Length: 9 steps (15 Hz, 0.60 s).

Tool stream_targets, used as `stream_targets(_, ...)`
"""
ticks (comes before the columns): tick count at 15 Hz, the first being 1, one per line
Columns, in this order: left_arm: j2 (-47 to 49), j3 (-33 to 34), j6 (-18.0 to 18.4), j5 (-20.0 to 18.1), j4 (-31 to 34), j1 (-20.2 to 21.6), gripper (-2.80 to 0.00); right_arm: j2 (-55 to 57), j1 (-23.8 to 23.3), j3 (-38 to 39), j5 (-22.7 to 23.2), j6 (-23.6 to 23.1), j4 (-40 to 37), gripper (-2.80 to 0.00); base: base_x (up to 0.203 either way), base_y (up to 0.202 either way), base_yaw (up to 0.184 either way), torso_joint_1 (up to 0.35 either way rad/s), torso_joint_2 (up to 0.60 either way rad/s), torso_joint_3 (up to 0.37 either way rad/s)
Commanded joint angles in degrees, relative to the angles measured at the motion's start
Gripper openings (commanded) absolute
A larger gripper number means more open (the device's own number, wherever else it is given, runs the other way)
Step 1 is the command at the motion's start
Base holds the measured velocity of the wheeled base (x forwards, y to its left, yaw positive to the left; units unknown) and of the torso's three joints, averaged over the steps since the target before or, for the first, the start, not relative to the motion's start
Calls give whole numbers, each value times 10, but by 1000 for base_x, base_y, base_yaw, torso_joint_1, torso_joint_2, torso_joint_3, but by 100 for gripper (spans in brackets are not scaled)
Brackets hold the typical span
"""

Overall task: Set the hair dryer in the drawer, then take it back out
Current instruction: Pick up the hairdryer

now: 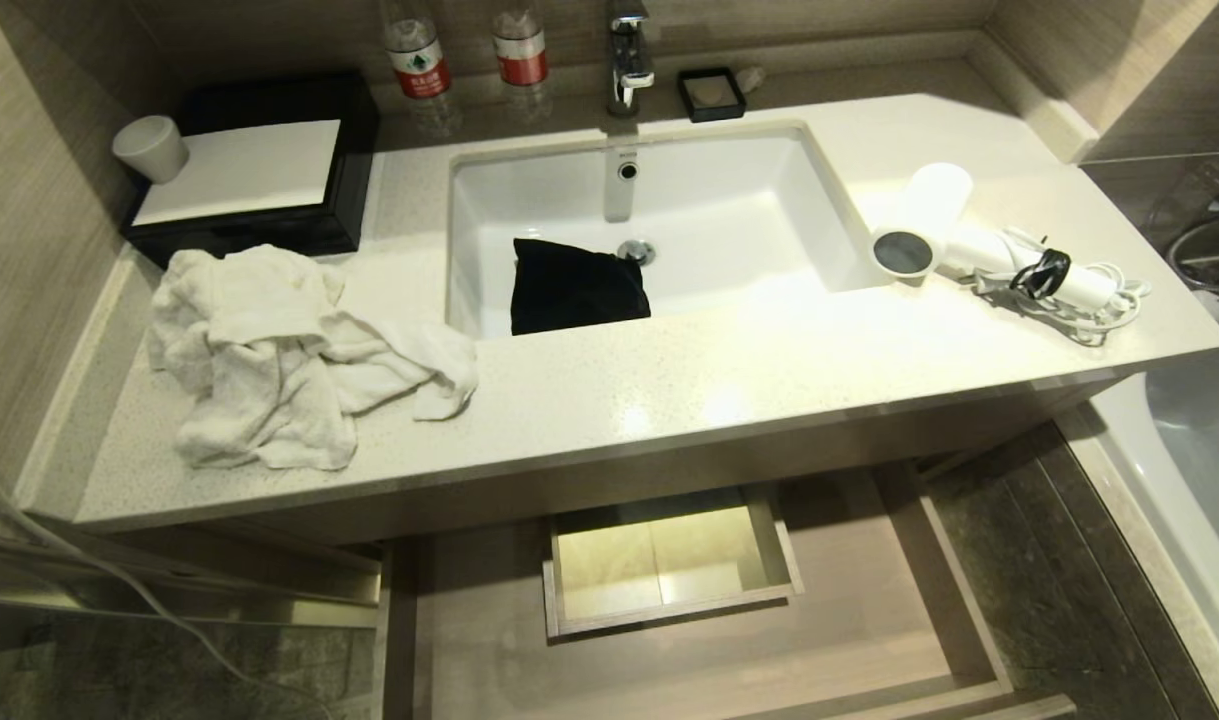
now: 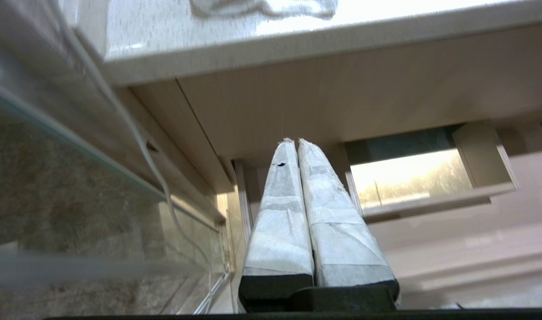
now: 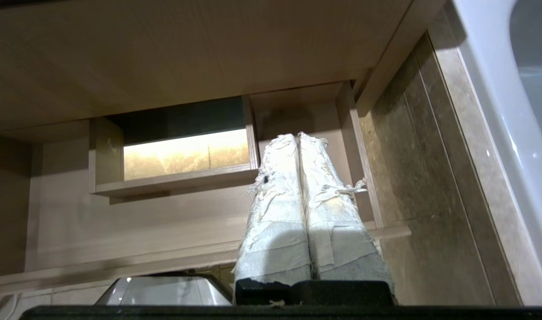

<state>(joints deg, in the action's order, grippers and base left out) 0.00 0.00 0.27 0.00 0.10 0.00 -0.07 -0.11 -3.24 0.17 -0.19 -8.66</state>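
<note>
The hair dryer [image 1: 979, 250] is seen on the worktop [image 1: 669, 380], well apart from both pairs of fingers [image 2: 282, 200] [image 3: 279, 195], pressed together below by the open drawer [image 1: 709, 640].

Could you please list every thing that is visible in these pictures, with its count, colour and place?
hair dryer: 1, white with grey round end, on the countertop, right of the sink; cord bundled by a black tie
drawer: 1, light wood-grain, pulled open under the countertop, nothing visible inside
countertop: 1, pale speckled
sink: 1, white, centre of countertop
black cloth: 1, inside the sink
towel: 1, white, crumpled, left on countertop
faucet: 1, chrome, behind sink
bottles: 2, clear with red labels, at the back
black tray: 1, back left, white sheet on top
cup: 1, white, on the tray
soap dish: 1, black, right of faucet
left claw: 1, white-wrapped, shut, below countertop level
right claw: 1, white-wrapped, shut, facing the drawer
</note>
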Motion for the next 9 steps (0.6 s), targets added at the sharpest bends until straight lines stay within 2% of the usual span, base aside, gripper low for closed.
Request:
stream_targets(1, 0, 0, 0, 0, 0, 0, -280, -1, 0, 0, 1, -2, 0, -280, 0, 0, 0, 330, -161, 159)
stream_targets(9, 0, 1, 0, 0, 0, 0, -280, -1, 0, 0, 0, 1, -2, -280, 0, 0, 0, 340, -227, 107)
